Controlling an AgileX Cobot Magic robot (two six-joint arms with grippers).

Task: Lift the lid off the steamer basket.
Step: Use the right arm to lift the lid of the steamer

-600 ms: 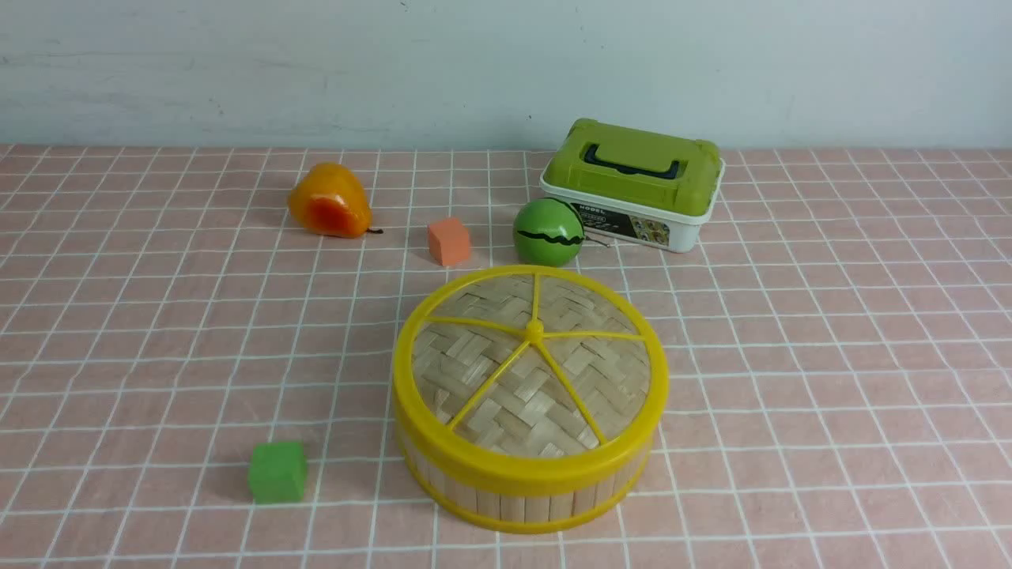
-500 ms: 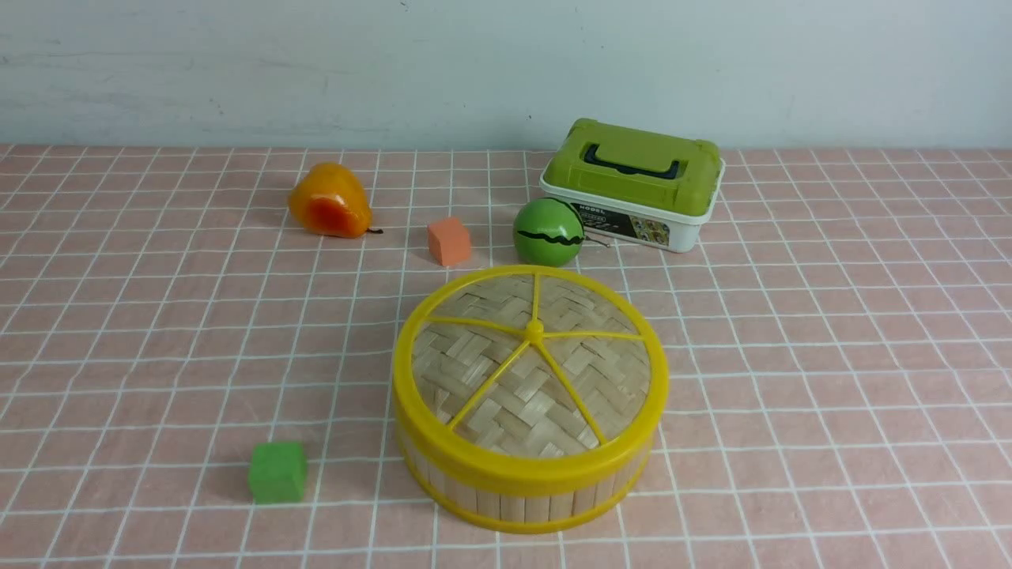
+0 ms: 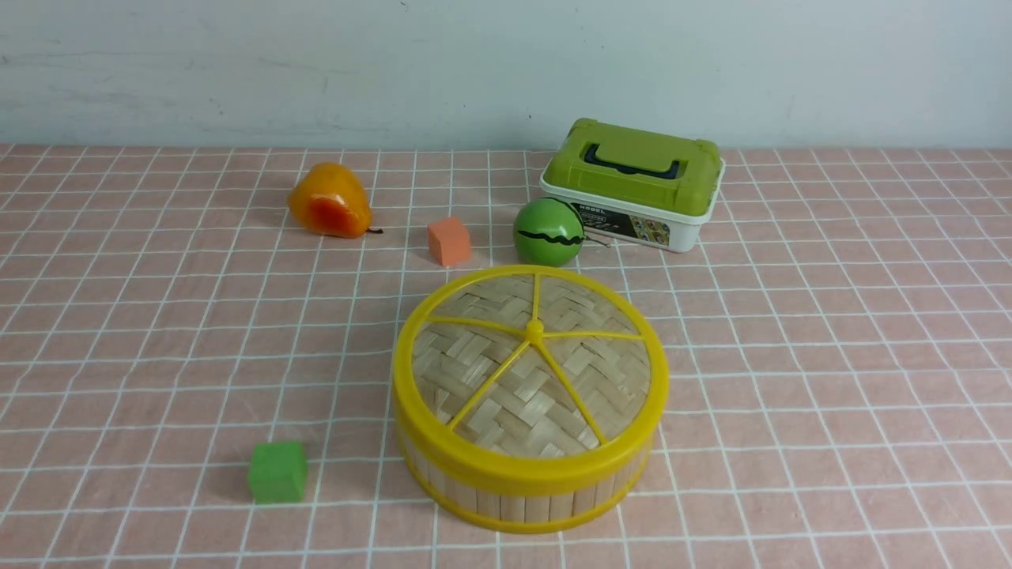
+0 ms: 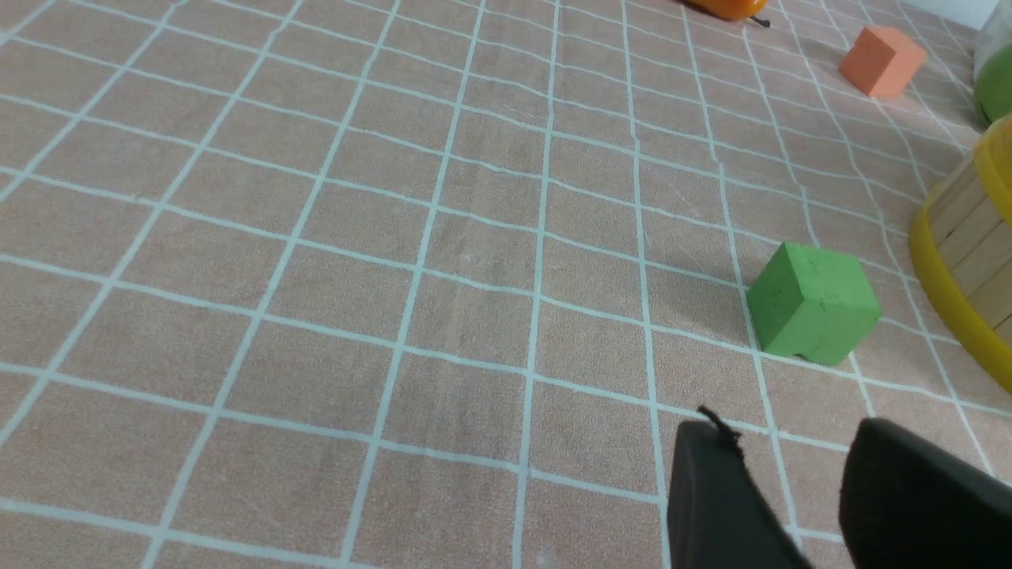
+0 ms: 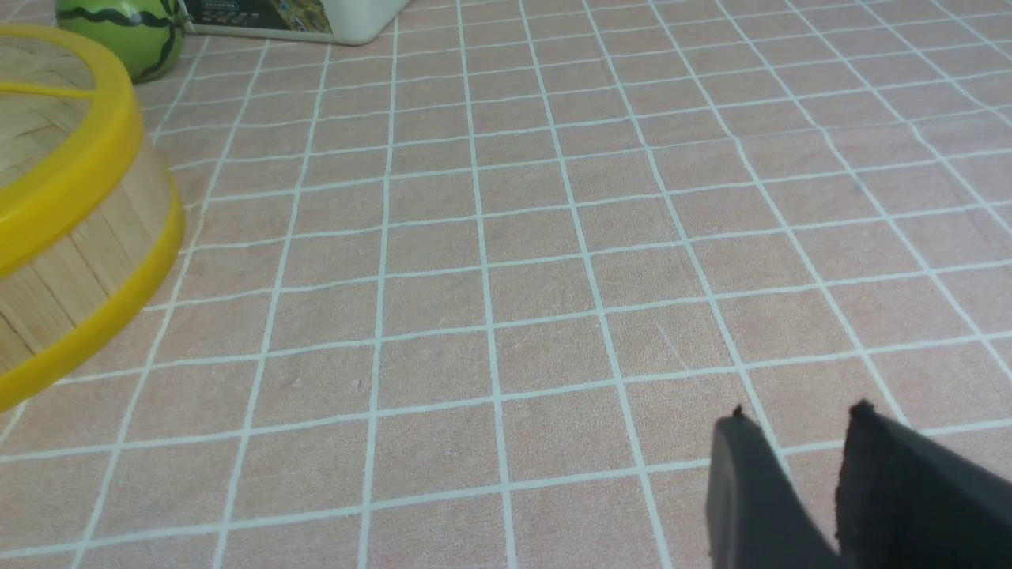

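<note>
The steamer basket (image 3: 514,502) stands on the pink checked cloth near the front centre, with wooden-slat wall and yellow rims. The woven bamboo lid (image 3: 530,371) with yellow spokes and centre knob sits flat on top of it. Neither arm shows in the front view. In the left wrist view my left gripper (image 4: 791,431) hovers open over bare cloth, with the basket's wall (image 4: 961,237) off to one side. In the right wrist view my right gripper (image 5: 798,415) is open with a narrow gap and nothing in it, well apart from the basket (image 5: 87,245) and the lid's rim (image 5: 71,182).
A green cube (image 3: 277,471) lies left of the basket. Behind the basket are an orange cube (image 3: 449,241), a green striped ball (image 3: 547,231), and a white box with a green lid (image 3: 636,182). A pear (image 3: 328,201) lies at the back left.
</note>
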